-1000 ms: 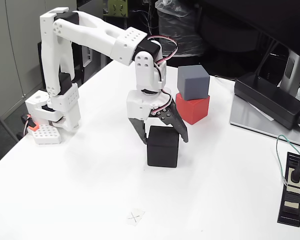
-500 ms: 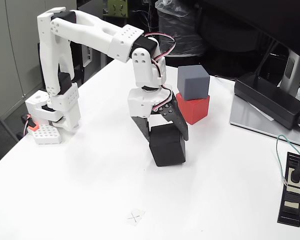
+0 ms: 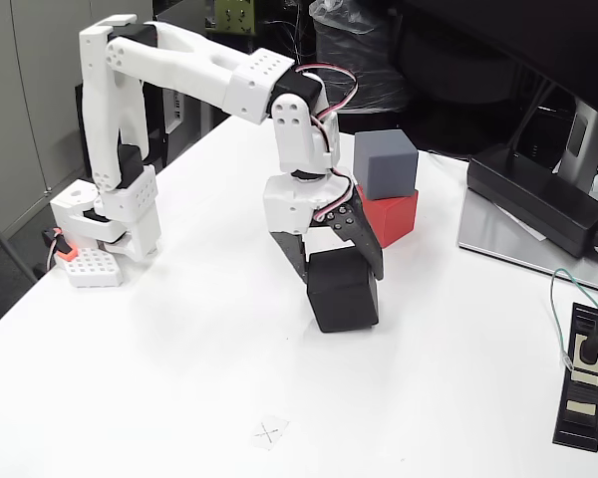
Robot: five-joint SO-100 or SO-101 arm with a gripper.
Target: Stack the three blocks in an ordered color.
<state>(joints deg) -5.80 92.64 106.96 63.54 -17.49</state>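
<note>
Pincer (image 3: 341, 271): closed round the upper part of your black block (image 3: 344, 291), one finger on each side. The block hangs tilted and looks clear of the tabletop (image 3: 179, 368), or nearly so; contact underneath cannot be told.

Gray block (image 3: 385, 164): sits on the red block (image 3: 389, 215), just behind and to the right of your pincer in the fixed view, slightly skewed against it.

Progress, by judgement: two tiers done. One left: you need to carry the black block up and over, then set it on the gray.

Adapter (image 3: 533, 199): far right, well apart from the stack.
</note>
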